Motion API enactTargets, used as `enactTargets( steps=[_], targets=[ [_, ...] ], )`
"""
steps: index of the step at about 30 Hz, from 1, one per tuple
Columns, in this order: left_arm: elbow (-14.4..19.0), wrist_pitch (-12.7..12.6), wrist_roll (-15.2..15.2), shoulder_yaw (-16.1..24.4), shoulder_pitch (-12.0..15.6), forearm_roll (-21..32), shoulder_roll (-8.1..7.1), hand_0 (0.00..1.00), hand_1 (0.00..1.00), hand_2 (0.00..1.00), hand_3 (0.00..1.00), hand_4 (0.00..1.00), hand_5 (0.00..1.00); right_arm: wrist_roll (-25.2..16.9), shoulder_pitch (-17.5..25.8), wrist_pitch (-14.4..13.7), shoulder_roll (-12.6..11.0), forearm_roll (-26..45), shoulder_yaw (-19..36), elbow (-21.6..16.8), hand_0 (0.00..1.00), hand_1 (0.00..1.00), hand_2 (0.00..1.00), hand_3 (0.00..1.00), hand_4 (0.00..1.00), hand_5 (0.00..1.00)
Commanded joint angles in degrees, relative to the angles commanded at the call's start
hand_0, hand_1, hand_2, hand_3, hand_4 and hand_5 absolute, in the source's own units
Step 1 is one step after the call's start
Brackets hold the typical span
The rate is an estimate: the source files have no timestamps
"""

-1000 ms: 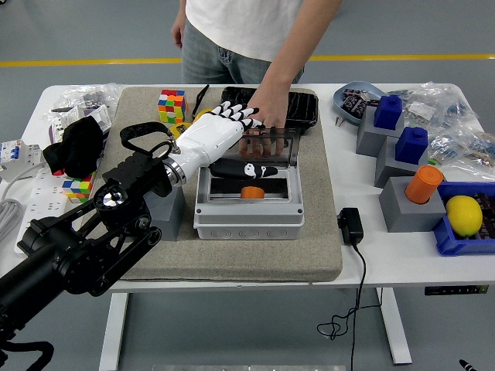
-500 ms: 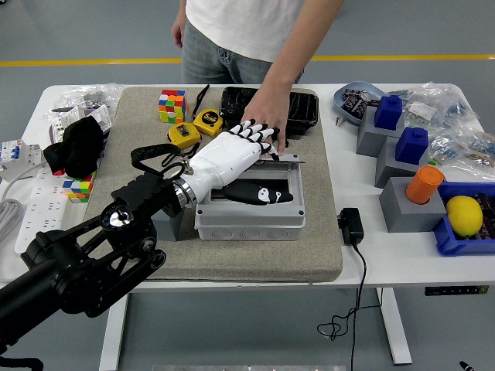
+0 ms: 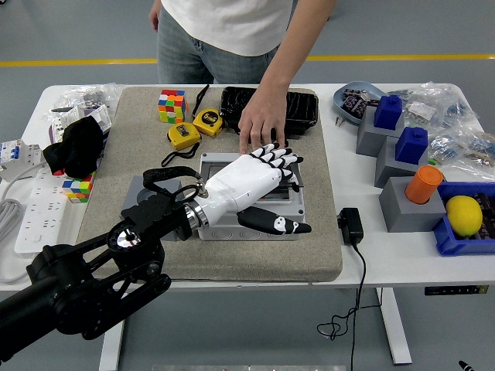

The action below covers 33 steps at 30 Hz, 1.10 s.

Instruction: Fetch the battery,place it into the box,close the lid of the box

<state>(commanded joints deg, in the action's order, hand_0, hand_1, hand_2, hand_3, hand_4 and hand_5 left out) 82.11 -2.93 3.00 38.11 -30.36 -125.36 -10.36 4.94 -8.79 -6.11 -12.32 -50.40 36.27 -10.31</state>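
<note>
— While the left arm reaches in, how does the robot hand (image 3: pixel 259 182) sit?
— Palm down, fingers spread flat, gripping nothing, on the closed box (image 3: pixel 249 222) lid; a person's hand (image 3: pixel 261 124) touches the lid just beyond. Battery unseen.

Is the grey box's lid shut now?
Apparently shut: the lid lies flat on the box, under the left hand; latching cannot be told.

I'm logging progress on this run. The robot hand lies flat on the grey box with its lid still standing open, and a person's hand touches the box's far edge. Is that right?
Not quite. In the head view the lid is down on the grey box, not standing open. The robot hand does lie flat on it, and the person's hand touches the far edge.
</note>
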Motion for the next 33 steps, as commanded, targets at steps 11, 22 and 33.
enactTargets(
  steps=[11, 22, 33],
  targets=[
    [-0.5, -4.2, -1.6, 3.0, -0.3, 0.3, 0.88, 0.998, 0.998, 0.906, 0.707, 0.998, 0.998, -0.1, 0.0, 0.0, 0.1, 0.4, -0.4, 0.0, 0.984, 0.97, 0.905, 0.859, 0.998, 0.998],
    [-8.8, -3.3, -1.4, 2.4, 0.6, -1.2, 0.76, 0.998, 0.998, 0.907, 0.716, 0.998, 0.998, 0.2, 0.1, 0.0, 0.1, -1.1, 1.4, 0.0, 0.984, 0.97, 0.906, 0.858, 0.998, 0.998],
    [-6.4, -3.8, -1.7, 2.3, 0.7, -1.2, 0.79, 0.998, 0.998, 0.907, 0.712, 0.998, 0.998, -0.1, -0.3, 0.0, 0.2, -0.1, 0.5, 0.0, 0.984, 0.971, 0.905, 0.858, 0.998, 0.998]
  ],
)
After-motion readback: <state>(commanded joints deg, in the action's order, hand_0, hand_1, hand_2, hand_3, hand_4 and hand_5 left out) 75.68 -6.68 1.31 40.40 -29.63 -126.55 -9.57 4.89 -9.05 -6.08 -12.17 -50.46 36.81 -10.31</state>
